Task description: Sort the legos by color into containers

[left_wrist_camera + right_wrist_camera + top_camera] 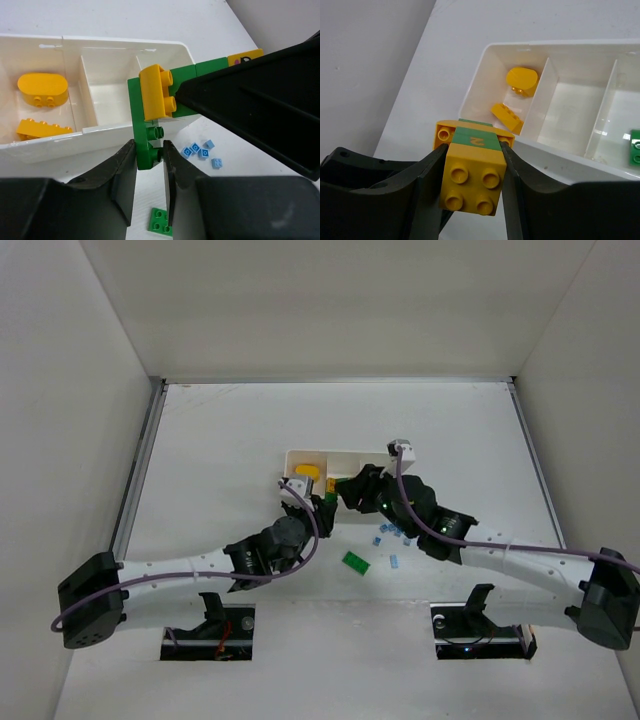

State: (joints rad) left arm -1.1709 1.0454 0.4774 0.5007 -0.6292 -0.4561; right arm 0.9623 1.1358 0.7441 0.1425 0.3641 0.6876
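Pinching the green brick [141, 142], the left jaws oppose the right jaws clamping the yellow block [470, 180]; seemingly to split the colours.

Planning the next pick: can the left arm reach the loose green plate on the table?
Probably not yet: the left gripper is clamped on the green brick, joined to the brick stack the right gripper holds. Once it lets go, the green plate lies close by, nothing covering it.
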